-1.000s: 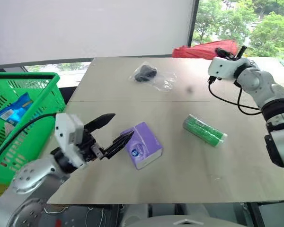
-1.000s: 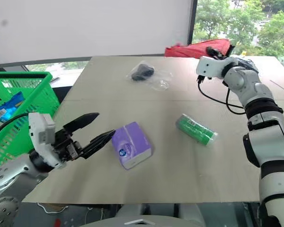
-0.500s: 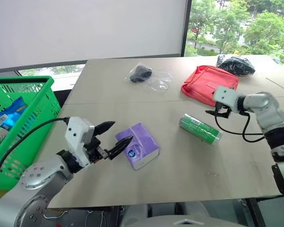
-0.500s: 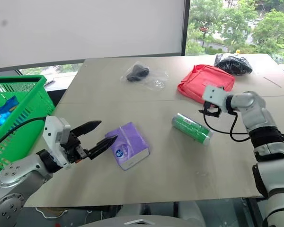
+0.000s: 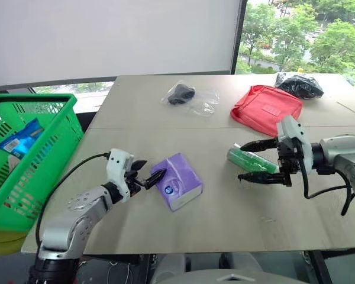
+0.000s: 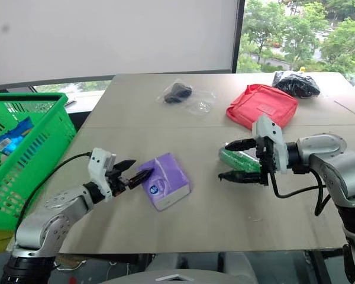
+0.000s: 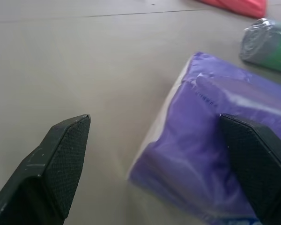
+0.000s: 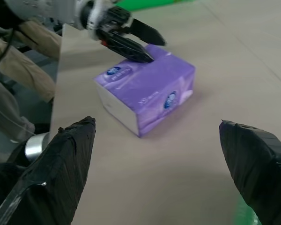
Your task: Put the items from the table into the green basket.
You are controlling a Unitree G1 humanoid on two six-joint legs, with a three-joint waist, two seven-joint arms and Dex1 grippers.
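– So what do we see up close?
– Left hand (image 5: 147, 173) spread wide at the purple tissue pack (image 5: 178, 180), holding nothing; right hand (image 5: 248, 161) splayed above the green tube (image 5: 252, 160) on the worktop (image 5: 225, 213).
– Farther back?
– Green basket (image 5: 59, 124) stands left.

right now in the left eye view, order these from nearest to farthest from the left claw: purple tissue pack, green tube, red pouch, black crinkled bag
1. purple tissue pack, right at the left claw
2. green tube, mid-table, below the right claw
3. red pouch, farther back on the right
4. black crinkled bag, far right corner
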